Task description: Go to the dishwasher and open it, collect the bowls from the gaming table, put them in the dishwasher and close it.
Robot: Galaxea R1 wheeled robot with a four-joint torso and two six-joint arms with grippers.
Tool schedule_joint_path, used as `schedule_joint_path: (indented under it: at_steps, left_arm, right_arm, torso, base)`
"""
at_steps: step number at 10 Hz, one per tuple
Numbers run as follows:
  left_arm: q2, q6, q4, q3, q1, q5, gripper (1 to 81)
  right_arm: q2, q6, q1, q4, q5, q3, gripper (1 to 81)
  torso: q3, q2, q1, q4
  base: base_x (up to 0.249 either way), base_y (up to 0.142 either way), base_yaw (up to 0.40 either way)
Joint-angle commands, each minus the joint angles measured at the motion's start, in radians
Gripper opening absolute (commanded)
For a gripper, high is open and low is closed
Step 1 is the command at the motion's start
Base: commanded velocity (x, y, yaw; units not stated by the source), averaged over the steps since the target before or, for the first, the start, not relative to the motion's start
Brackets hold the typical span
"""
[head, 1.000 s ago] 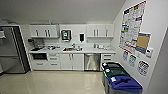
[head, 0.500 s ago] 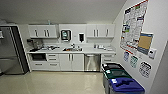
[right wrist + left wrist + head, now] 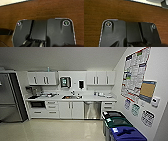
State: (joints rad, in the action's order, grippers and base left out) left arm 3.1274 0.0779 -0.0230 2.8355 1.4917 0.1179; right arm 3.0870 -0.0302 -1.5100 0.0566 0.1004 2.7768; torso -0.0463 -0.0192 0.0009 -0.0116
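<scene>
Dishwasher, built-in silver-grey steel front [image 3: 92, 110], stands closed under counter; likely stiff, heavy door, grasp top edge. Grippers' state: cannot tell.

dishwasher [image 3: 92, 110] | silver-grey front | door shut | under countertop

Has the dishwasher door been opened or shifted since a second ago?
No. The dishwasher sits closed, flush between the white cabinets under the counter, just as before. The small shift of the whole picture is the camera's, not the door's.
</scene>
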Motion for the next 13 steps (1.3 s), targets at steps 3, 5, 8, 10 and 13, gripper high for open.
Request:
schedule_joint_path:
  at_steps: [3, 5, 8, 10, 13]
  left_arm:
    - [0.008, -0.006, -0.003, 0.001, -0.063, -0.043, 81.1]
    - [0.008, -0.006, -0.002, 0.001, -0.064, -0.043, 81.1]
    - [0.007, -0.006, -0.002, 0.001, -0.064, -0.043, 81.1]
    - [0.005, -0.006, 0.000, 0.001, -0.064, -0.043, 81.1]
    - [0.004, -0.006, 0.000, 0.001, -0.063, -0.043, 81.1]
  right_arm:
    - [0.008, 0.003, 0.070, -0.003, -0.048, -0.005, 81.1]
    - [0.008, 0.003, 0.070, -0.003, -0.048, -0.005, 81.1]
    - [0.008, 0.003, 0.070, -0.003, -0.048, -0.010, 81.1]
    - [0.008, 0.003, 0.070, -0.003, -0.048, -0.010, 81.1]
    - [0.005, 0.003, 0.069, -0.003, -0.048, -0.008, 81.1]
  torso:
    - [0.000, 0.000, 0.000, 0.000]
    - [0.000, 0.000, 0.000, 0.000]
    - [0.000, 0.000, 0.000, 0.000]
    - [0.000, 0.000, 0.000, 0.000]
    - [0.000, 0.000, -0.001, 0.000]
  base:
    - [0.109, 0.000, 0.000]
    - [0.109, 0.000, 0.000]
    - [0.109, 0.000, 0.000]
    - [0.109, 0.000, 0.000]
    - [0.109, 0.076, 0.000]
